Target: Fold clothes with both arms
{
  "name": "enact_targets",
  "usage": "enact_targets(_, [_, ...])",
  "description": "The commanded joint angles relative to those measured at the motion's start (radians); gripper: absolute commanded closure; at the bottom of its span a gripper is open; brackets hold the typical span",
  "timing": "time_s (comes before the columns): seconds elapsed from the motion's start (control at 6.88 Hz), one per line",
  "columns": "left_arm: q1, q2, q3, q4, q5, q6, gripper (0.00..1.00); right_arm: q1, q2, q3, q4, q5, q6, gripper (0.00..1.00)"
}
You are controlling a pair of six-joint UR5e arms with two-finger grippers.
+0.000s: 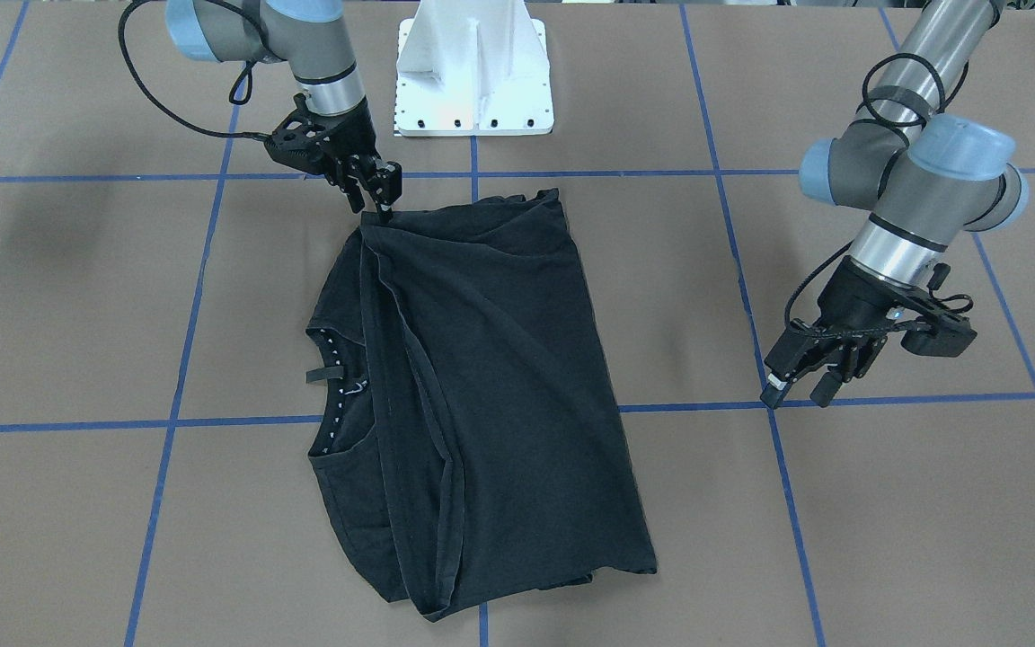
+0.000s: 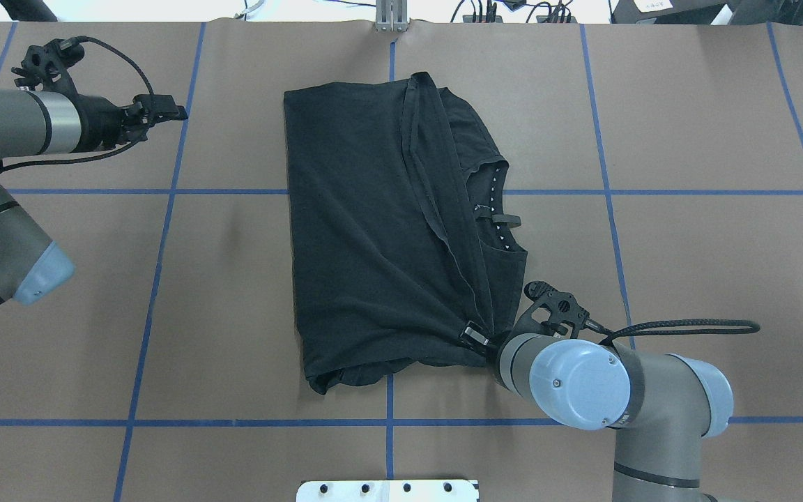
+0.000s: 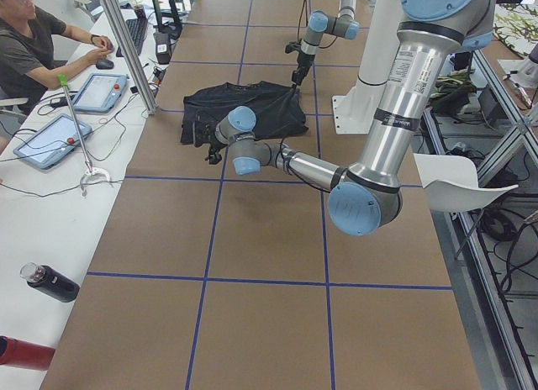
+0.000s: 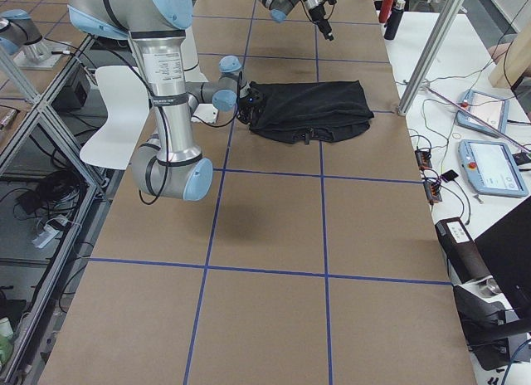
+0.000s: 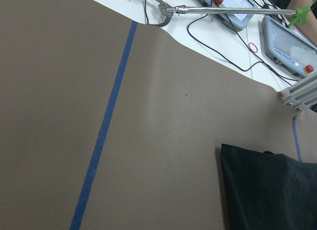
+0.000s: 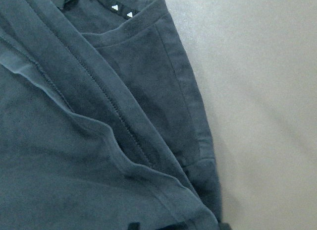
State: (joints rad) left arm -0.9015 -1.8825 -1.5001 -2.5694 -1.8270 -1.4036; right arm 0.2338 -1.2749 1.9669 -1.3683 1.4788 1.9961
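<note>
The black T-shirt [image 1: 499, 377] lies folded over on the brown table, its chest graphic hidden. Its white-dotted neck trim [image 2: 498, 209] shows at the open side. My right gripper [image 1: 383, 208] is at the shirt's near corner, part open at the hem, and the fabric wrinkles run toward it [image 2: 475, 338]. The right wrist view shows shirt folds [image 6: 99, 131] and bare table. My left gripper [image 1: 796, 394] is open and empty, hovering over bare table well to the side of the shirt [image 2: 168, 111]. The left wrist view shows a shirt edge [image 5: 267, 190].
The white pedestal base [image 1: 474, 72] stands at the table's robot side. Blue tape lines [image 1: 167, 422] grid the brown table. An operator [image 3: 29, 50], tablets [image 3: 94, 92] and bottles [image 3: 46, 282] are along the far edge.
</note>
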Motion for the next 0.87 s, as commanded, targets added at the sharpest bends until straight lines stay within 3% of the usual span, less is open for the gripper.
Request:
enact_targets(0.0, [0.000,0.000,0.000,0.000,0.000,0.000,0.04,-0.001,0.003,-0.025,0.002,-0.020,-0.003,0.32])
enact_targets(0.73, [0.001,0.000,0.001,0.000,0.000,0.000,0.04,0.016,0.014,-0.071,0.002,-0.022,-0.019,0.33])
